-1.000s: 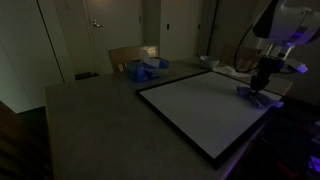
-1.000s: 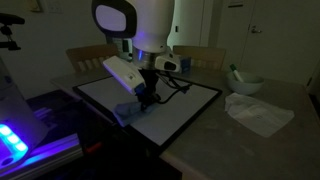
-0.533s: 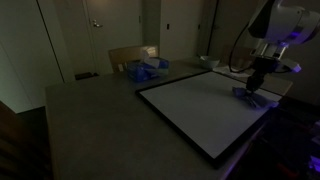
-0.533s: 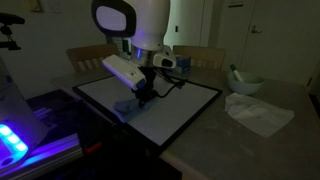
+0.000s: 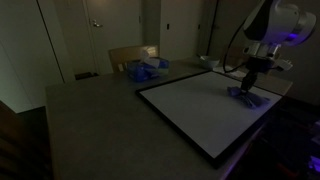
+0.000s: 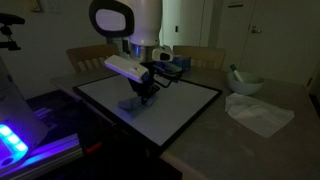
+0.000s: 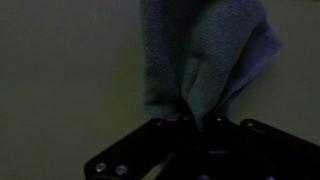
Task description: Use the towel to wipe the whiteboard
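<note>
Jaws of the gripper (image 7: pixel 196 120) pinch a bluish towel (image 7: pixel 205 55), closed tight on its bunched folds, as the wrist view shows. The towel hangs down and touches the whiteboard (image 5: pixel 195 110) near one edge in both exterior views. The whiteboard lies flat on a grey surface (image 5: pixel 90 120). A crumpled white cloth (image 6: pixel 258 112) lies apart, near a bowl (image 6: pixel 243 80).

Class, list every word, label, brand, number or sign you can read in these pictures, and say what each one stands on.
None can be read.
The whiteboard shows no writing; the towel in the tool carries no visible label.
The pictures are dim, so any small marking on the arm cannot be made out.
</note>
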